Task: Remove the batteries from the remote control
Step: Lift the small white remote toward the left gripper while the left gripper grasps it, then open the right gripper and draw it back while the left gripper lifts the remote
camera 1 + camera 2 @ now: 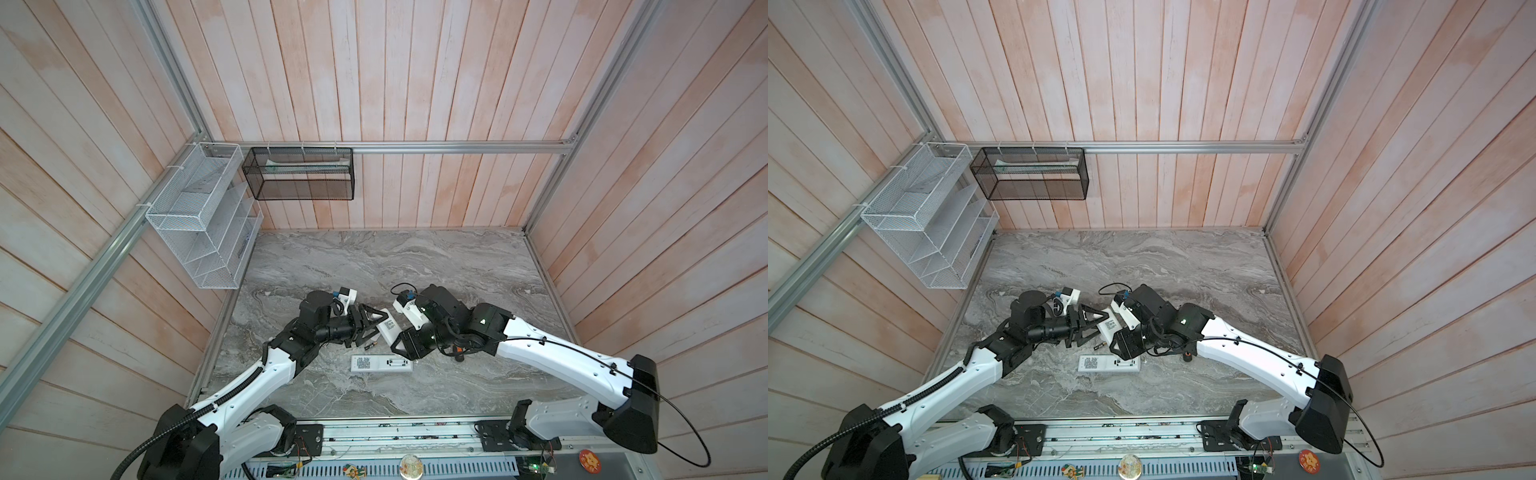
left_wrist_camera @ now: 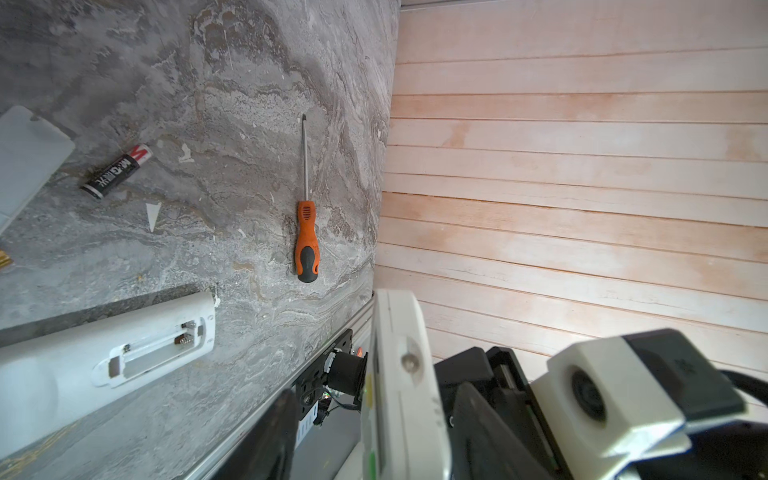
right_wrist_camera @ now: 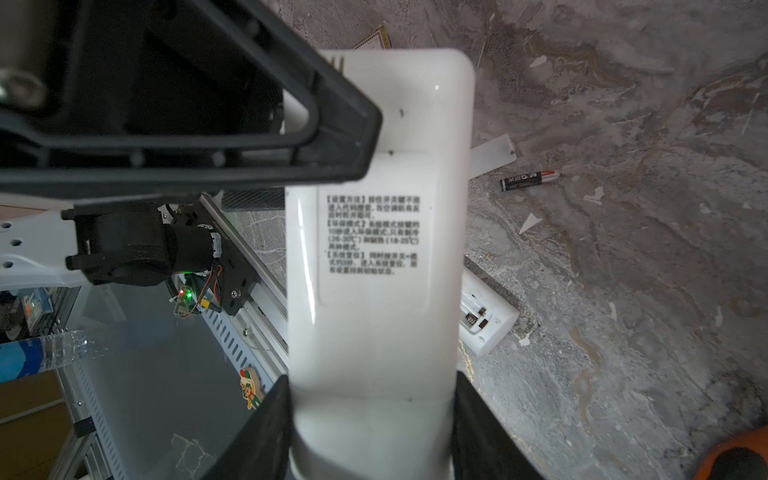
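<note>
Right gripper around tilted remote

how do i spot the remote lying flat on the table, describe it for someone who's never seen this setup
On the marble table, look toward the near edge, about midway across. The white remote lies flat there, back up, battery bay open and empty, unlike the other remote held up by the right gripper.

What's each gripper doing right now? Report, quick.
Left gripper: jaws straddle one end of the remote; whether they grip it cannot be told.
Right gripper: closed, holding the remote.
</note>
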